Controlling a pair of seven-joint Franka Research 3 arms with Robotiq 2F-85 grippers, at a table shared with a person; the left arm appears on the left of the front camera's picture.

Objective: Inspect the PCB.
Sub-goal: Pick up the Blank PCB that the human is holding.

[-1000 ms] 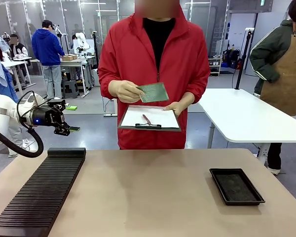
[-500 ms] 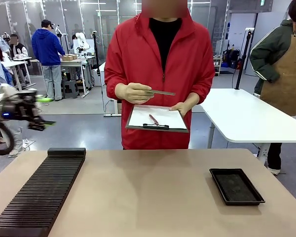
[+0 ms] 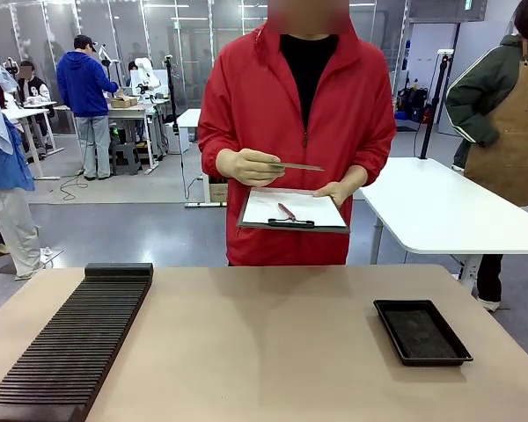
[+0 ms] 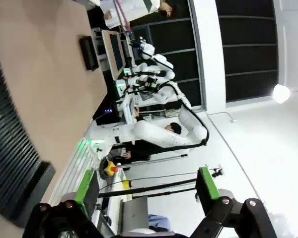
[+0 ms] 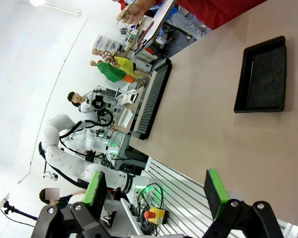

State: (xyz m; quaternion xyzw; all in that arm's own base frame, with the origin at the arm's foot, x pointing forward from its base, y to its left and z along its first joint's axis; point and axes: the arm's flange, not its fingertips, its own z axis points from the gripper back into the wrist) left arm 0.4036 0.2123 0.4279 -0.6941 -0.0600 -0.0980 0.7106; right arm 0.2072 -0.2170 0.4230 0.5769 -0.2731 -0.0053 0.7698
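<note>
A person point(image 3: 299, 114) in a red jacket stands at the far side of the surface point(image 3: 264, 352), holding the PCB point(image 3: 292, 165) up at chest height in one hand point(image 3: 246, 165). The board lies nearly flat and edge-on to me, so it reads as a thin green sliver just above the clipboard point(image 3: 310, 207). The other hand point(image 3: 339, 190) supports the clipboard from below, and a reddish pen point(image 3: 286, 212) lies on its white paper. The PCB is well above the surface and touches nothing on it. Down on the surface, a shallow black tray point(image 3: 421, 331) sits toward the right and a long ribbed black rack point(image 3: 70, 343) runs along the left edge, the two well apart. The left claw point(image 4: 146, 181) is spread wide, green pads point(image 4: 85, 186) far apart with nothing between them. The right claw point(image 5: 155, 191) is also spread wide and empty, hanging off the near side of the surface, with the tray and rack beyond it.
</note>
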